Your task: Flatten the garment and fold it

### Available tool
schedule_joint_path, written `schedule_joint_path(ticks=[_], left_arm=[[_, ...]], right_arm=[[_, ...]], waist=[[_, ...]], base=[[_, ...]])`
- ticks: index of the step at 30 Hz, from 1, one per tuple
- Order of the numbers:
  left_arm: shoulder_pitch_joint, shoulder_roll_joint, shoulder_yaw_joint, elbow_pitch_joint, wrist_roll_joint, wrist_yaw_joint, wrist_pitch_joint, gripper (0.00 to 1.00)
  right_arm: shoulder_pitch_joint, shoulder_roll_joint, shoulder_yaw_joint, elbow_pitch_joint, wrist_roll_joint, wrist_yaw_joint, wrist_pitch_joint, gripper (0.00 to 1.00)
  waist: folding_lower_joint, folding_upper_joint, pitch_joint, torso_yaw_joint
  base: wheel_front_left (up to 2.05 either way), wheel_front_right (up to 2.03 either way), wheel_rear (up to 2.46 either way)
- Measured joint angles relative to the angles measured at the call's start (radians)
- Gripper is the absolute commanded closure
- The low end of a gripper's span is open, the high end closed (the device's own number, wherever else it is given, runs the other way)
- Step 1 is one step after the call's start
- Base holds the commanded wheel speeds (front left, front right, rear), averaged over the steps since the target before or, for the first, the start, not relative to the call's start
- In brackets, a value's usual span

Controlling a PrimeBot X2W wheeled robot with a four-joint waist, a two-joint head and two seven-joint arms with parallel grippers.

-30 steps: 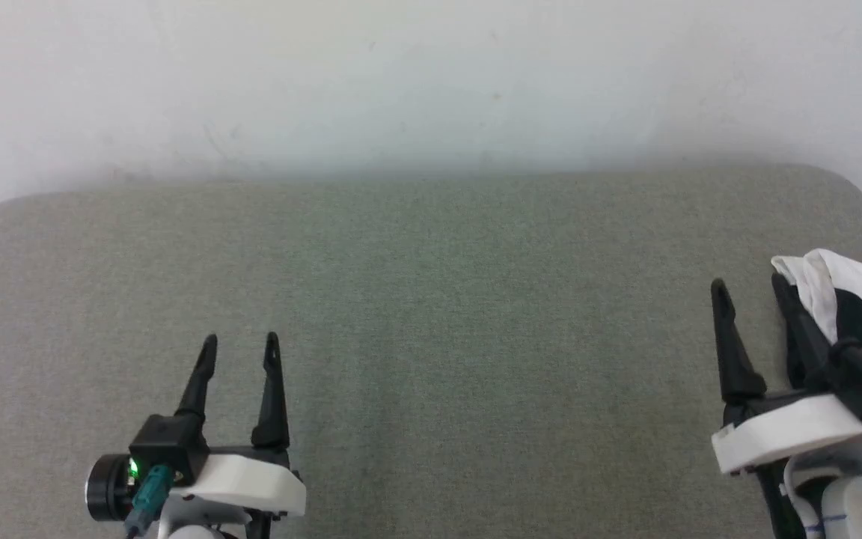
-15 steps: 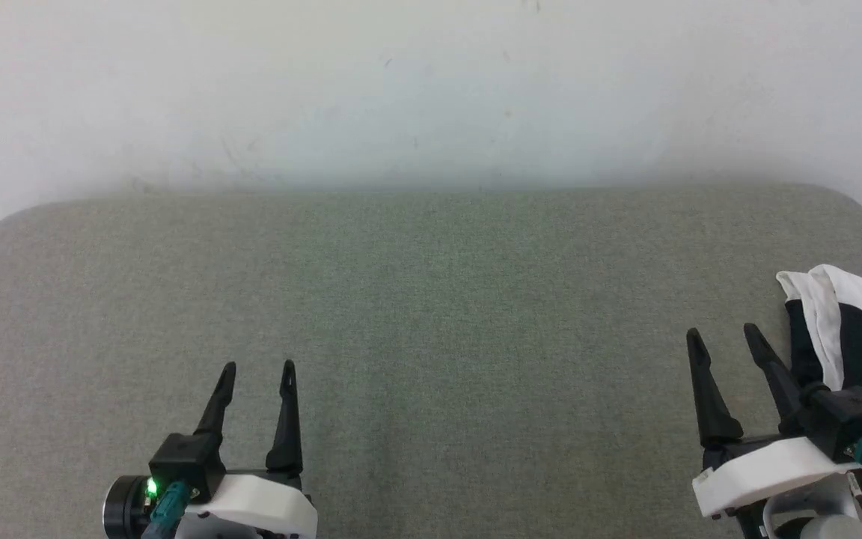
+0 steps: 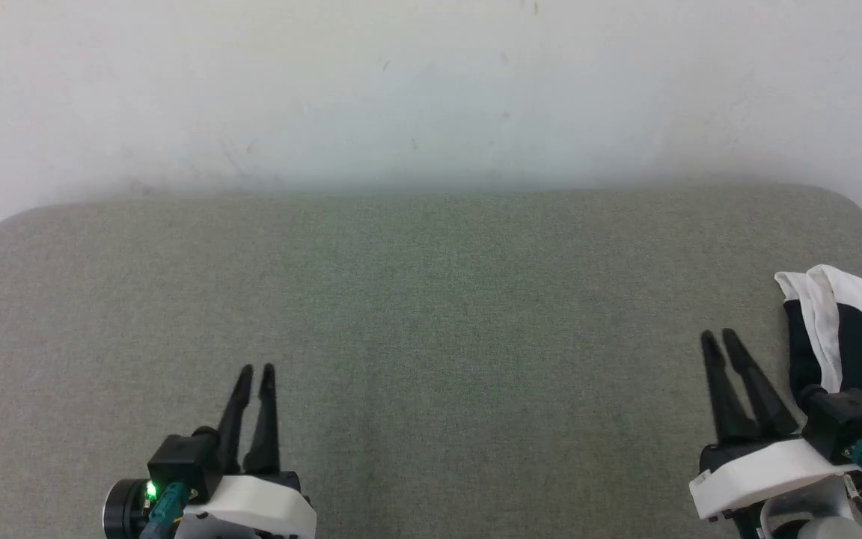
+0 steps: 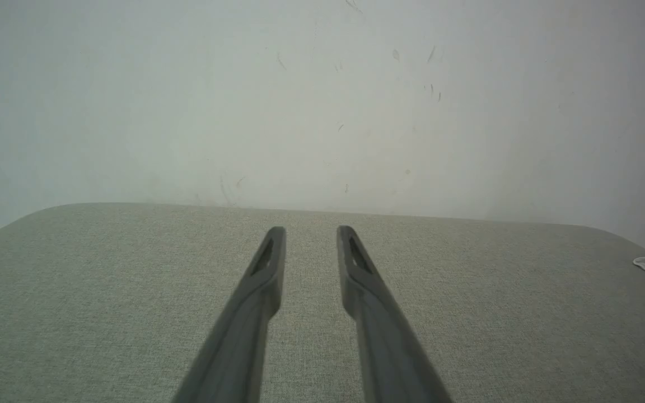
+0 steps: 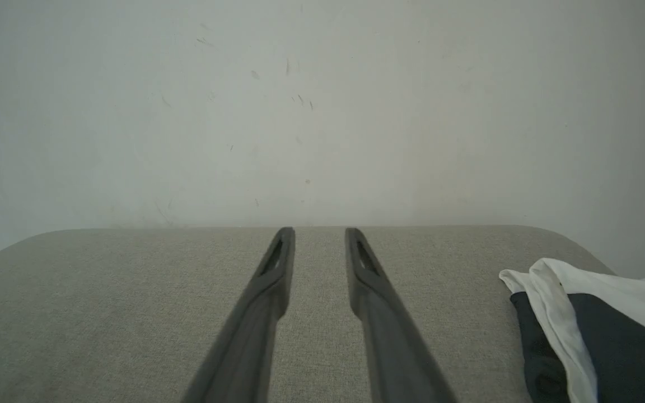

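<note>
Nearest you, at the bottom left of the head view, your left gripper [image 3: 257, 368] hovers low over the grey-green cushion [image 3: 431, 299]. Its two dark fingers stand only a narrow gap apart, with nothing between them. At the bottom right, your right gripper [image 3: 719, 335] is set the same way: the fingers are drawn close but not touching, and they grasp nothing. Both grippers point away from you toward the wall [image 3: 431, 90].

Just beside the right gripper, on its outer side, the T-shirt [image 3: 861, 344] lies bunched at the right edge of the cushion. A white fold is draped over black cloth. The right wrist's camera block hides its near part, and the picture edge cuts off its right side. The right wrist view shows bare cushion between the fingers and the cloth. Past the grippers the cushion runs bare to its rounded far edge, and the pale, lightly scuffed wall rises behind it.
</note>
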Motion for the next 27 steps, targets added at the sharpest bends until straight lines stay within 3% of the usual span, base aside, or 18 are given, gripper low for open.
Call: schedule_joint_path(ticks=[27], left_arm=[[0.000, 0.000, 0.004, -0.015, 0.014, -0.001, 0.037, 1.00]], right_arm=[[0.000, 0.000, -0.004, -0.007, -0.018, 0.000, 0.024, 1.00]], waist=[[0.0001, 0.0000, 0.006, -0.001]], base=[[0.00, 0.00, 0.00]])
